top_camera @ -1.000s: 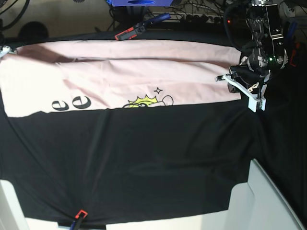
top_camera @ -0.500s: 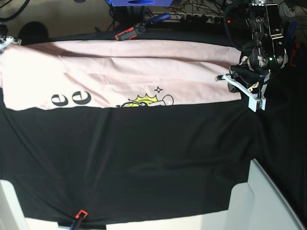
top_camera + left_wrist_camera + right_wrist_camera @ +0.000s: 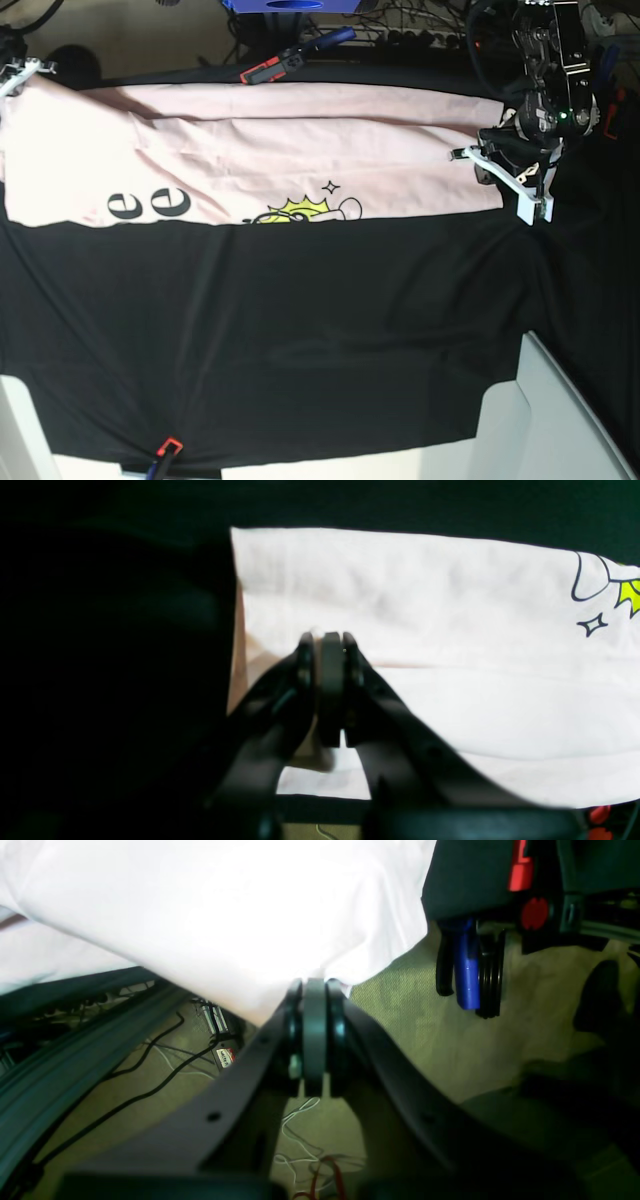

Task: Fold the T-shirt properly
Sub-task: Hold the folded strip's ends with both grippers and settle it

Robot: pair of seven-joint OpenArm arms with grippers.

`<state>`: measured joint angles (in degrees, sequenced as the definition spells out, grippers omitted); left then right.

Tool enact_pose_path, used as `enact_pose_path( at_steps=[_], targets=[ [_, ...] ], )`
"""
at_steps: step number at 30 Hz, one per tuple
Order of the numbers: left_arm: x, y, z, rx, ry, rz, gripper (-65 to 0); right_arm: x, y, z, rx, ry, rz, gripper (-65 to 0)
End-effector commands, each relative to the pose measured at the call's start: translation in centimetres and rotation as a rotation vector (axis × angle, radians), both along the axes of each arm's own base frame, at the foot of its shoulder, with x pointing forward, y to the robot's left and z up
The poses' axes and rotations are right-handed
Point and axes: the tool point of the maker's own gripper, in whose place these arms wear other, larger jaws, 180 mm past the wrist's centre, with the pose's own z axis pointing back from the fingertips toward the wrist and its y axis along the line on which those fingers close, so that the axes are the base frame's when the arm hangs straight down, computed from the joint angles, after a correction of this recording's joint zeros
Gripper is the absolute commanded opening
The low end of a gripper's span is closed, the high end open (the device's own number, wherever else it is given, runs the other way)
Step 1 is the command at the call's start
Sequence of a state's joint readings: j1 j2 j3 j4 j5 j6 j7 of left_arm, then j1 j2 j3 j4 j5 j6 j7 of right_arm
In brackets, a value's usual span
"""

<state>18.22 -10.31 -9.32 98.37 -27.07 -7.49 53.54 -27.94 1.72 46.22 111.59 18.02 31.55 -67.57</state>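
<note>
T-shirt (image 3: 300,160) along the far edge of the black table cloth (image 3: 300,330), lettering half hidden, left gripper (image 3: 331,645) closed at its edge, grip unclear, right gripper (image 3: 314,990) pinching its corner off the table.

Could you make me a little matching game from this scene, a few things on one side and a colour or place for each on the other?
Things:
1. T-shirt
2. table cloth
3. clamp
4. cartoon

Descriptions:
A. black, covers the table
B. yellow, on the shirt's near edge
C. pale pink, stretched along the far side of the table
D. red, at the near edge of the cloth

Pairs: 1-C, 2-A, 3-D, 4-B
</note>
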Motion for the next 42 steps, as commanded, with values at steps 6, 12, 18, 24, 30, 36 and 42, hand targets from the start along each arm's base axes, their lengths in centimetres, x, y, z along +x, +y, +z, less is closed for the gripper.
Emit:
enact_pose_path(
  at_steps=[6, 12, 18, 24, 30, 36, 42],
  targets=[
    [0.0, 0.2, 0.6, 0.011, -0.021, -0.006, -65.0, 1.8, -0.8, 1.1, -0.032, -0.053, 0.009, -65.0],
    [-1.1, 0.6, 0.2, 0.015, 0.001, 0.002, -65.0, 4.5, 1.1, 0.5, 0.002, -0.069, 0.099, -65.0],
    [-1.2, 0.7, 0.0, 0.016, 0.007, 0.004, -65.0, 5.5, 1.0, -0.6, 0.042, -0.076, 0.039, -65.0],
    [-1.2, 0.9, 0.0, 0.020, 0.009, 0.006, -65.0, 6.9, -0.4, -0.4, 0.027, -0.090, 0.038, -65.0],
    [-1.2, 0.9, -0.1, 0.022, 0.010, 0.006, -65.0, 7.8, -1.0, -2.2, 0.070, -0.093, 0.013, -65.0],
    [-1.7, 1.3, -1.2, 0.016, 0.045, 0.020, -65.0, 8.7, -0.9, -3.2, 0.100, -0.125, -0.004, -64.7],
    [-1.7, 1.3, -1.3, 0.012, 0.046, 0.022, -65.0, 10.3, -1.6, -2.4, 0.087, -0.173, -0.002, -64.7]
  ],
)
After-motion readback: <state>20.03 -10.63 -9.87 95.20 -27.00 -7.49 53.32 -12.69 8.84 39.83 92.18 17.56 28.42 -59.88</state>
